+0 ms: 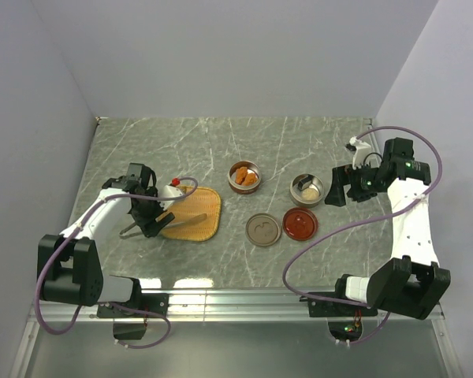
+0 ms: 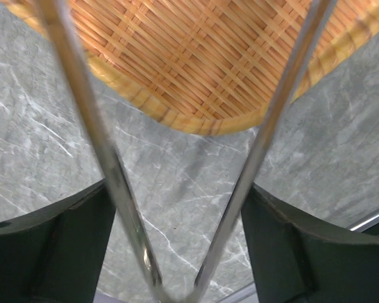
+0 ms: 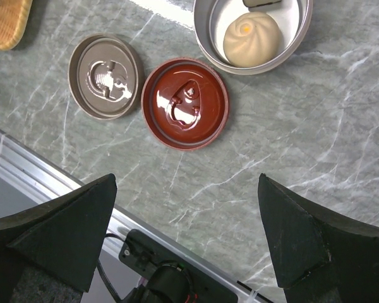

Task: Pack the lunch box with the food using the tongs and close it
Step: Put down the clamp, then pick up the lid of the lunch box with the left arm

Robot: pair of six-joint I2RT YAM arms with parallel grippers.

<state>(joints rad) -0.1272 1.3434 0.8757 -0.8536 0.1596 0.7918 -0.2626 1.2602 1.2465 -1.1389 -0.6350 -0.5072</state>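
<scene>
The left gripper (image 2: pixel 180 202) is clamped on the tongs (image 2: pixel 107 158) close to their joined end, one thin arm pressed against each finger; the arms spread in a V over a rounded corner of the woven tray (image 2: pixel 196 57), which lies left of the middle of the desk (image 1: pixel 181 142); whether the tips touch the weave I cannot tell. The orange-brown nuggets (image 1: pixel 245 178) sit in a round tin (image 1: pixel 230 178) near the desk's middle; the pale bun (image 3: pixel 251 39) and a brown-topped piece (image 3: pixel 262 2) share a second tin (image 3: pixel 202 25) nearer the right edge; a grey lid (image 3: pixel 105 76) and a red lid (image 3: pixel 185 103) lie just beside each other, toward the near edge from the tins. The right gripper (image 3: pixel 186 183) hangs above the desk by the red lid, fingers wide apart, holding nothing.
</scene>
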